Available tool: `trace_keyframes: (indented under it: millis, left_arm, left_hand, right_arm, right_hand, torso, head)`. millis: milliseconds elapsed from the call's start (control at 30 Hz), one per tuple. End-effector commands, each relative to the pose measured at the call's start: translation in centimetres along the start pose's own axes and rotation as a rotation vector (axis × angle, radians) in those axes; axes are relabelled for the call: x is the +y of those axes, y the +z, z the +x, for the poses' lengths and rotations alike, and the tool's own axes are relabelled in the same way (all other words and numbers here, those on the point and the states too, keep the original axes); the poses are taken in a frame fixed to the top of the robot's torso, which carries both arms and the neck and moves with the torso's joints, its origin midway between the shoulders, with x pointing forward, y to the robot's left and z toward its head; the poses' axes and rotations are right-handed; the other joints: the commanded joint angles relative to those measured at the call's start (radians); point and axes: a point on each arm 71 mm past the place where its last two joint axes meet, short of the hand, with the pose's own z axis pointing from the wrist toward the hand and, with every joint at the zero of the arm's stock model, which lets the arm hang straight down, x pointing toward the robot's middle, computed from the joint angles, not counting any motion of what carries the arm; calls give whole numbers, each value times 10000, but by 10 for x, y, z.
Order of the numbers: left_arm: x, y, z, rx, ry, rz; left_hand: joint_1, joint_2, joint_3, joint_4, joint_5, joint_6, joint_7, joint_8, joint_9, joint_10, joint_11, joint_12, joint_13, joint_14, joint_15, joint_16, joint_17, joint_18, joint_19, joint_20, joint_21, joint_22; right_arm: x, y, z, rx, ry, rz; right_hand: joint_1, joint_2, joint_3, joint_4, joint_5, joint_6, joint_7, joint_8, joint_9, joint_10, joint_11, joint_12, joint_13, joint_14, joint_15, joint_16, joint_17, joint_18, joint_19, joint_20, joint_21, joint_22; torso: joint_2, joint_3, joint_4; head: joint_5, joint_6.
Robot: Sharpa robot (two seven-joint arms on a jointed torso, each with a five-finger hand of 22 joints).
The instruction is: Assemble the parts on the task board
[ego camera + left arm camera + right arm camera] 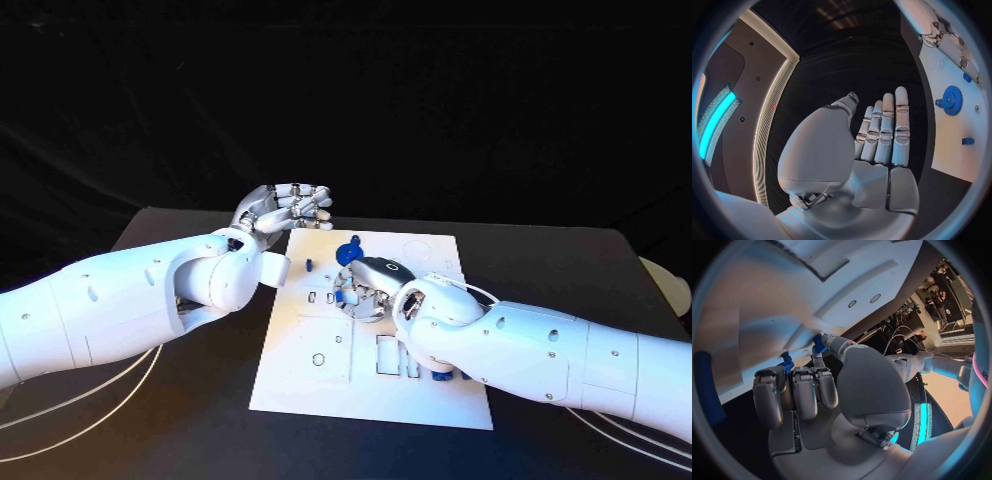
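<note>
The white task board [325,370] lies in the middle of the black table. A blue gear [349,255] [951,100] stands near its far edge, with a small blue part [306,265] [967,141] to its left. My right hand [369,290] [811,390] hovers over the board just below the gear with its fingers curled down. Its thumb and a finger pinch a small blue part [820,343], and another blue piece [786,361] shows beside the fingertips. My left hand [289,208] [879,135] is raised off the board's far left corner, fingers straight and holding nothing.
More blue parts [441,376] lie at the board's right side, partly hidden under my right forearm [548,355]. Several slots and holes [387,355] mark the board's near half. The left forearm [130,300] spans the table to the board's left.
</note>
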Motion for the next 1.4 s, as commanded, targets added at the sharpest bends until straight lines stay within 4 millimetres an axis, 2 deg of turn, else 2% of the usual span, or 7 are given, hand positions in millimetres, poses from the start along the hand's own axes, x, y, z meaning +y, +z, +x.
trace_keyframes:
  millis: [33,200,900,1100,1333,1400]
  left_arm:
    - [-1,0,2,179,-121,57]
    - [-1,0,2,163,-114,58]
    - [-1,-1,0,122,-96,54]
    - [-1,-1,-1,115,-93,51]
    - [-1,-1,-1,113,-92,49]
    - [-1,-1,-2,106,-88,49]
  left_hand:
    - [-80,24,63,3,33,44,27,-21,11,72,-31,-52,13,-82,11,33,10,100,-85,4,39,16]
    - [-80,24,63,3,33,44,27,-21,11,72,-31,-52,13,-82,11,33,10,100,-85,4,39,16]
    - [-80,24,63,3,33,44,27,-21,11,72,-31,-52,13,-82,11,33,10,100,-85,4,39,16]
    - [-80,24,63,3,33,44,27,-21,11,72,-31,-52,13,-82,11,33,10,100,-85,4,39,16]
    - [-98,16,74,6,33,50,26,-22,13,91,-32,-72,11,-95,11,43,43,101,-108,6,59,27]
    - [-98,16,74,6,33,50,26,-22,13,91,-32,-72,11,-95,11,43,43,101,-108,6,59,27]
  right_arm:
    - [-4,-1,6,400,-228,214]
    - [-5,-1,7,473,-259,242]
    - [-4,0,7,514,-302,277]
    - [-3,0,6,387,-275,247]
    - [-2,-1,5,195,-256,188]
    - [-2,-1,4,75,-244,173]
  right_hand:
    - [-122,5,-32,63,-72,-153,44,21,241,405,-10,-92,1918,1039,-55,30,2617,-144,1046,-29,44,2627]
    - [-167,-26,-46,84,-89,-232,75,-24,227,378,15,-116,1892,1038,-36,29,2613,-144,1046,-16,44,2627]
    - [-409,-253,-179,221,-208,-591,237,-268,139,218,162,-256,1741,1035,92,26,2600,-144,1046,95,44,2627]
    - [-547,-425,-327,350,-699,-1004,394,-538,28,109,307,-341,1647,1038,219,29,2614,-144,1046,210,44,2627]
    - [-746,-706,-687,576,-893,-1508,525,-889,-131,-62,443,-468,1501,1036,345,28,2606,-144,1046,334,44,2627]
    - [-788,-761,-832,670,-1185,-1630,567,-983,-169,-118,480,-508,1455,1034,381,26,2600,-144,1046,370,44,2627]
  torso:
    - [5,6,6]
    - [0,-4,11]
    - [3,2,12]
    - [1,1,12]
    - [5,1,2]
    - [6,2,5]
  head:
    - [-19,-5]
    - [-39,-11]
    - [-55,-36]
    - [-56,-24]
    - [-66,-17]
    - [-61,-18]
